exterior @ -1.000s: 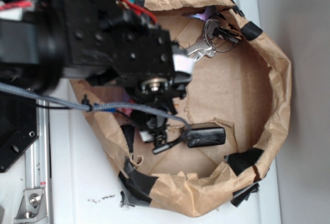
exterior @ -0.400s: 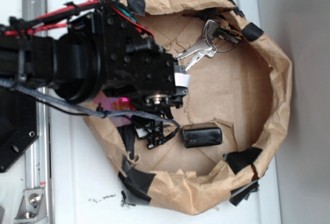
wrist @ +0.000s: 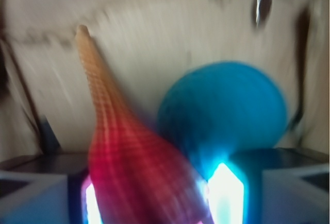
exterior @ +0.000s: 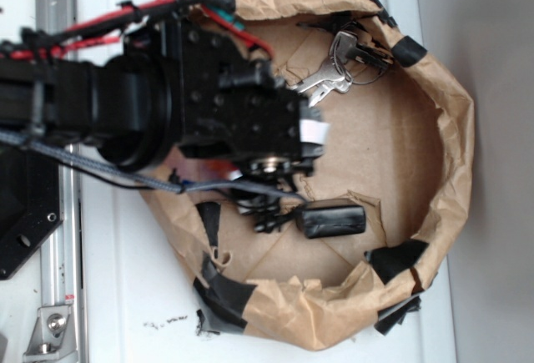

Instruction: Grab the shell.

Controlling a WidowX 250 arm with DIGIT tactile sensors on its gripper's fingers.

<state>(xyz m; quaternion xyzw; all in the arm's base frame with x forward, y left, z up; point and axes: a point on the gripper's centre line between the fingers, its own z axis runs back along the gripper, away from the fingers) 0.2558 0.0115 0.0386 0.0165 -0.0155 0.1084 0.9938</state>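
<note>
The wrist view is blurred. The orange-tan ribbed shell (wrist: 135, 168) has its fat body between my two lit pads, and its long pointed tail slants up to the left. My gripper (wrist: 157, 195) is shut on the shell, with both pads against its sides. The teal ball (wrist: 227, 109) lies just beyond the right pad, against the shell. In the exterior view the black arm (exterior: 209, 108) hangs over the left half of the paper basin and hides the gripper, the shell and the ball.
The crumpled brown paper basin (exterior: 455, 138), patched with black tape, rings the work area. A bunch of keys (exterior: 335, 67) lies at its top. A small black box (exterior: 332, 218) sits right by the wrist. A grey cable (exterior: 100, 167) crosses on the left.
The arm has shifted right, closer to the black box. A pink patch seen left of the wrist 0.4 s ago is now mostly covered.
</note>
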